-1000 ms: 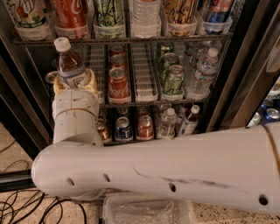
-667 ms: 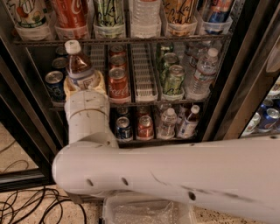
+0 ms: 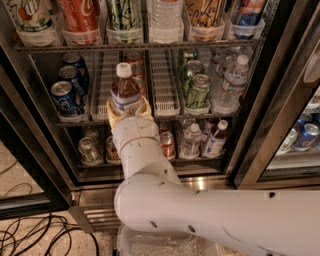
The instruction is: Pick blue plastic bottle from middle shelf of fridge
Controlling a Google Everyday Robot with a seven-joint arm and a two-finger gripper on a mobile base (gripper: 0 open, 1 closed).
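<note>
White and thick, the robot arm (image 3: pixel 210 220) reaches up from five o'clock to the middle of the fridge (image 3: pixel 252 120). Its claw (image 3: pixel 128 106) is closed around the blue plastic bottle (image 3: pixel 125 89) low down, with one pale yellow finger (image 3: pixel 113 112) pressing on each side. The bottle stands straight up, with a white cap on top, brown drink inside and a blue and white label. It is at the front of the middle shelf (image 3: pixel 170 116), and I cannot tell if its bottom touches the rack. Blue cans (image 3: pixel 67 95) sit at nine o'clock from the bottle. A white ribbed tray (image 3: pixel 162 85) is just beside it at three o'clock, then come green cans (image 3: pixel 197 90) and a clear water bottle (image 3: pixel 230 85). Red cans (image 3: pixel 136 60) peek out behind the cap. Cans and clear bottles (image 3: pixel 80 15) fill the rack at twelve o'clock. Small cans (image 3: pixel 90 150) sit on the rack below. Black cables (image 3: pixel 30 240) lie on the floor at seven o'clock.
</note>
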